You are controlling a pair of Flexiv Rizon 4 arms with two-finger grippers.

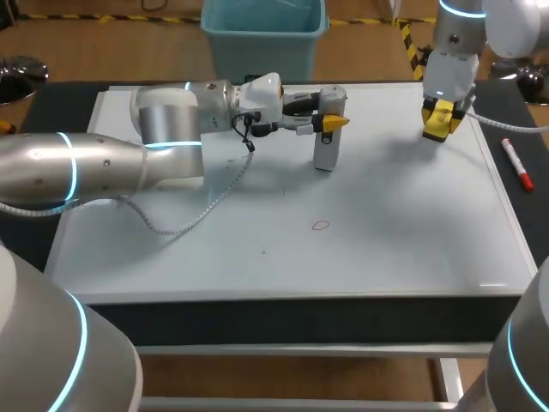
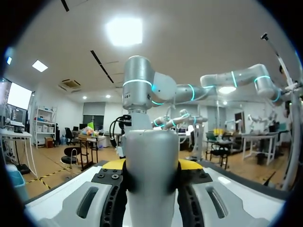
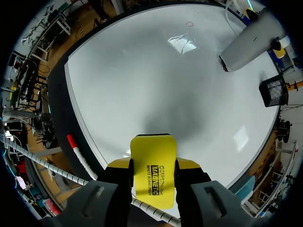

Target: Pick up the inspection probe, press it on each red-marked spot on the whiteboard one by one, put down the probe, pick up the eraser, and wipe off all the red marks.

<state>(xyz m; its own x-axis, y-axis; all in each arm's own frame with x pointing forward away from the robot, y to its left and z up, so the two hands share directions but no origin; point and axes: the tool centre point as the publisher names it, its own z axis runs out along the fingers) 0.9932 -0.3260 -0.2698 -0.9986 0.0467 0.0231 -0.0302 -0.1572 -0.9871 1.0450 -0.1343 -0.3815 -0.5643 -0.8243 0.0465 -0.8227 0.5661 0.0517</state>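
whiteboard (image 1: 412,249) bears one red ring (image 1: 320,226), left claw (image 1: 336,123) grips the upright probe (image 1: 325,153), right claw (image 1: 441,117) grips the yellow eraser (image 3: 153,170)

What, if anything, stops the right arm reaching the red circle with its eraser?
Likely nothing, so yes: bare whiteboard lies between the eraser and the red circle, and the left pincer holds the probe farther back.

At whiteboard's (image 1: 412,249) back-middle, probe (image 1: 325,154) is standing upright in L gripper (image 1: 333,108). In front of it, nr centre, mark (image 1: 321,226) is sitting. Over back-right corner, eraser (image 3: 152,170) is hanging in R gripper (image 1: 441,120). Off board's right edge, marker (image 1: 516,163) is lying.
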